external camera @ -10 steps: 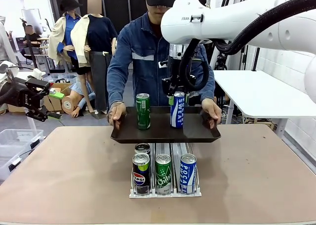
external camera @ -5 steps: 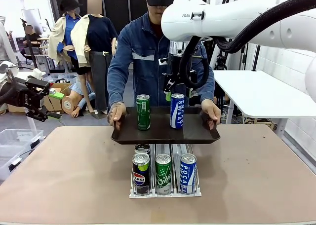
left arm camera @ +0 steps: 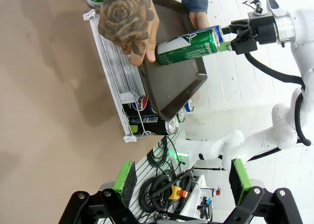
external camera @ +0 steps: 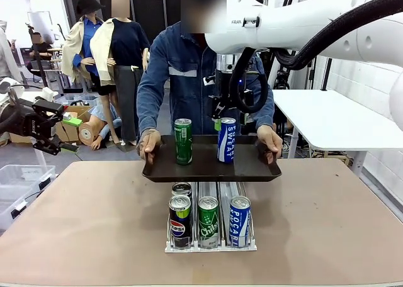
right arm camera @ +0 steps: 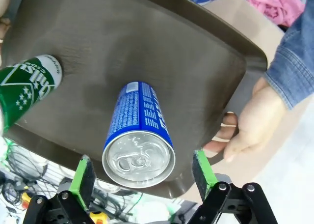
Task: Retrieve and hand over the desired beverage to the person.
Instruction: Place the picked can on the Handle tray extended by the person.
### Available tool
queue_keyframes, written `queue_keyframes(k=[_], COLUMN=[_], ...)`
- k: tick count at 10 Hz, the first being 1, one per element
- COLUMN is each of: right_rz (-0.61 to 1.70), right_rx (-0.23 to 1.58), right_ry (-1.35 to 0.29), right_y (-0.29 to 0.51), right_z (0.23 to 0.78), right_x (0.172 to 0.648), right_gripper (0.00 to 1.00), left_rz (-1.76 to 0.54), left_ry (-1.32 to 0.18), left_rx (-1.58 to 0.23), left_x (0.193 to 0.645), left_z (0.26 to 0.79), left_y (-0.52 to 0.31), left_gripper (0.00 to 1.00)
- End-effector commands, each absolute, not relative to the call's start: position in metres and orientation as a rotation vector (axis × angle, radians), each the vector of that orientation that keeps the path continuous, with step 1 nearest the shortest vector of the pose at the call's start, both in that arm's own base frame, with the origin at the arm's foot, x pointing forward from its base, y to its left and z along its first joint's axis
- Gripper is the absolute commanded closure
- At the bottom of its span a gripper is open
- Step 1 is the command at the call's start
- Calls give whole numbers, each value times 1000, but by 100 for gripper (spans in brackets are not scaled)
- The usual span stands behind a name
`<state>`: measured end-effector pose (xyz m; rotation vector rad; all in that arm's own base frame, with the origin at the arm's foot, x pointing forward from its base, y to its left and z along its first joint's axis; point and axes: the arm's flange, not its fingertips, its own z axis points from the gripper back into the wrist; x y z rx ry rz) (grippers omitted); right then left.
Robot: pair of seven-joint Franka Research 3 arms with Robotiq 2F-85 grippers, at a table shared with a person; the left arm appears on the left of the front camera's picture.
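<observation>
The person in a blue denim jacket holds a dark tray with both hands over the table's far side. On the tray stand a green can and a blue Pocari Sweat can. My right gripper hangs open just above the blue can. In the right wrist view the blue can stands upright on the tray between the green pads, apart from both. My left gripper is open, off the table's left edge, holding nothing.
A wire rack at the table's middle holds a Pepsi can, a green can and a blue Pocari can, just below the tray. The person's hand grips the tray's rim. A clear bin sits at the left.
My right gripper has opened, let go of the blue can on the tray, and risen a little. The left arm has not moved.
</observation>
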<state>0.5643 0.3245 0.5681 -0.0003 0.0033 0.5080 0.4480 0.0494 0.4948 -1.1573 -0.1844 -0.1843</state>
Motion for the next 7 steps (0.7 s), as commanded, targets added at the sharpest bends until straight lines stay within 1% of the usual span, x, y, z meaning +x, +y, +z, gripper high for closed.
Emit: queue_keyframes(k=[1, 7], right_rz=[502, 502], right_rx=[24, 24], right_ry=[-1, -1], right_y=[324, 324], right_z=[569, 569], right_x=[566, 566], right_gripper=[0, 0], left_rz=[-184, -184], left_ry=[-191, -191], left_rx=[-1159, -1159], left_x=[448, 448], left_z=[497, 497], left_y=[50, 50], left_gripper=[0, 0])
